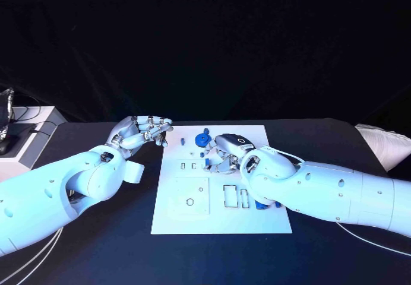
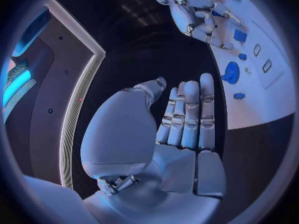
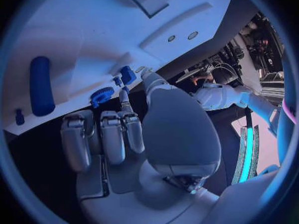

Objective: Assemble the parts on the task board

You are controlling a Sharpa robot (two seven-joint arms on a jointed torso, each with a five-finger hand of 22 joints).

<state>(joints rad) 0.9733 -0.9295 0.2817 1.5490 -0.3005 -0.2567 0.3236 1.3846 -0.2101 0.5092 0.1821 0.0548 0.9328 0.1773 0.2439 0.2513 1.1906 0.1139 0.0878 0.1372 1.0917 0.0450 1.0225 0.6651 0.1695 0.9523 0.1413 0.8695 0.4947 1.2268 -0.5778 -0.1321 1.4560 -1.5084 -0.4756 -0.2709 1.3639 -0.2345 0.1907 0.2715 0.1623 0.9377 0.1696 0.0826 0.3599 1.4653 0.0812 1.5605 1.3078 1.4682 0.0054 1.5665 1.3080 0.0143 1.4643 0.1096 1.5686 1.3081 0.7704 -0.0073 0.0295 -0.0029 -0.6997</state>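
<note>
The flat white rectangular task board (image 1: 221,196) lies in the middle of the black desk (image 1: 342,249), with a round blue toothed wheel (image 1: 202,139) near its far edge and a blue cylindrical rod (image 3: 41,84) lying toward its right side. My right hand (image 1: 228,152) rests over the board's far middle, fingers (image 3: 112,134) curled, though I cannot tell whether they grip anything. My left hand (image 1: 141,133) hovers just off the board's far left corner, its fingers (image 2: 190,114) extended side by side and holding nothing.
</note>
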